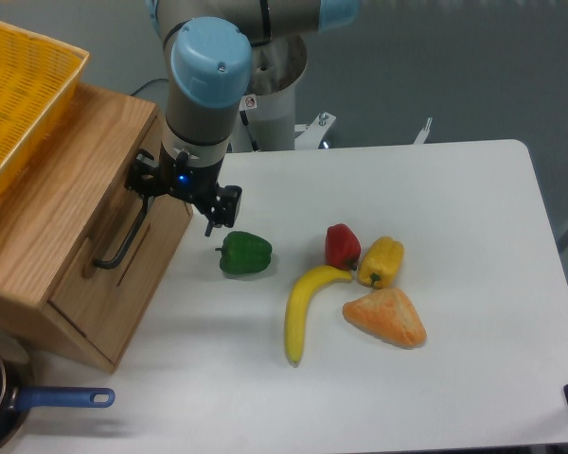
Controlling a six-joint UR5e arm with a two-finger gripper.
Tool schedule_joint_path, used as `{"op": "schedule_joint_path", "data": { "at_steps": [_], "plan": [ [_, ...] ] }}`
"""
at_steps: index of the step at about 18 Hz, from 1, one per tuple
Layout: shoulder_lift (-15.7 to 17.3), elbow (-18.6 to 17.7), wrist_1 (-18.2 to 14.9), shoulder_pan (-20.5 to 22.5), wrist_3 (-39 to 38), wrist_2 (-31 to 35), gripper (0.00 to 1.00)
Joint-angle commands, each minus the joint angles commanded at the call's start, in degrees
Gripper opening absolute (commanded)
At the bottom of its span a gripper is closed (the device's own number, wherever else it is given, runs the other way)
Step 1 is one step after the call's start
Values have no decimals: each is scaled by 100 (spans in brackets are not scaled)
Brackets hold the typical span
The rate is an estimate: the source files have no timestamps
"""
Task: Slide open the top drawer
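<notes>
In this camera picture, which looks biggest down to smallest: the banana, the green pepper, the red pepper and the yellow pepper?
1. banana, clearly the longest
2. green pepper
3. yellow pepper and red pepper, which look too alike to rank

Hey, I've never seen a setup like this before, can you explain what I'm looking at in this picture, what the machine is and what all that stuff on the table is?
This is one picture from a fixed camera looking down at a white table. The grey and light-blue machine is a robot arm, and at its tip is a gripper, a two-fingered clamp. It hangs beside a light-oak wooden box whose front panel is the top drawer, with a long black bar handle. The drawer looks shut, and the gripper is close to the upper end of the handle. I cannot tell from this view whether its fingers are open or closed, and it seems to hold nothing.

On the table lie a green pepper, a red pepper, a yellow pepper, a banana and an orange wedge-shaped piece. A yellow basket sits on the box, and a blue-handled pan is at the bottom left.
</notes>
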Motion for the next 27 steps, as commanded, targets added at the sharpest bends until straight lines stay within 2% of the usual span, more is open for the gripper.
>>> {"op": "schedule_joint_path", "data": {
  "at_steps": [6, 27],
  "plan": [
    [-9, -36, -17, 0, -246, 35, 100],
    [-17, -44, -44, -229, -211, 70, 100]
  ]
}}
